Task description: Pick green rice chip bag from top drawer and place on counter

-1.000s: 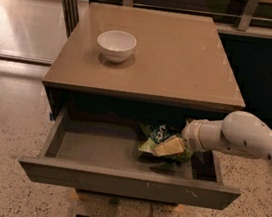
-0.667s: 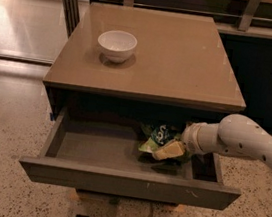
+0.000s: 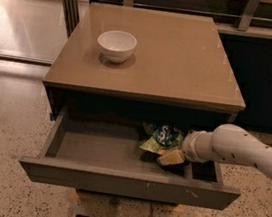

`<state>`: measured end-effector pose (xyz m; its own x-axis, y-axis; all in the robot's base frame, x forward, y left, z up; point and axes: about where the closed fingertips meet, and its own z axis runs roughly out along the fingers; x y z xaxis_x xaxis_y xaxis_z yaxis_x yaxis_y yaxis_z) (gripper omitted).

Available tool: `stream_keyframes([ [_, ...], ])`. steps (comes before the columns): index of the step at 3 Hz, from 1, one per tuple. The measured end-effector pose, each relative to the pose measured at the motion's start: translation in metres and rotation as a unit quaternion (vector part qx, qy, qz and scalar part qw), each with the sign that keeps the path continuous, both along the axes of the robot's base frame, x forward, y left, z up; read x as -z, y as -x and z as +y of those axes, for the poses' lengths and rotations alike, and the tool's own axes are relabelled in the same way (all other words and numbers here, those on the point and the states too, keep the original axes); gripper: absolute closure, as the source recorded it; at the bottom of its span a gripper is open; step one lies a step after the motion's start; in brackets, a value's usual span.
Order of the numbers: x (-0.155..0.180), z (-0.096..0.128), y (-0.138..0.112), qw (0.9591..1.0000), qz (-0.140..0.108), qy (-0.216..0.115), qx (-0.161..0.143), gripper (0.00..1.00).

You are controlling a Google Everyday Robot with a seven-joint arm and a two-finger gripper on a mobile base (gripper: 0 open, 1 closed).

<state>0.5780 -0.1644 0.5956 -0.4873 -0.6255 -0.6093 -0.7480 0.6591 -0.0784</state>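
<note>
Below counter [image 3: 183,61], gripper [image 3: 172,157] in top drawer [image 3: 95,147] against green rice chip bag [image 3: 161,137]

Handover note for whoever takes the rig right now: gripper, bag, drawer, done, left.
Gripper: inside the top drawer, right side, against the green rice chip bag; grasp not confirmable.
Bag: on the drawer floor, right of centre, towards the back.
Counter: holds only a white bowl, back left.
Done: drawer open, gripper at the bag.
Left: secure the bag, lift it out, place it on the counter.
</note>
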Motion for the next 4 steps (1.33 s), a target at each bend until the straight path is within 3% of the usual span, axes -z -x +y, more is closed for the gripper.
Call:
stream_keyframes([
  [3, 0.0028, -0.0013, 0.0011, 1.0000, 0.002, 0.002, 0.002, 0.87],
  [4, 0.0028, -0.0013, 0.0011, 1.0000, 0.002, 0.002, 0.002, 1.00],
])
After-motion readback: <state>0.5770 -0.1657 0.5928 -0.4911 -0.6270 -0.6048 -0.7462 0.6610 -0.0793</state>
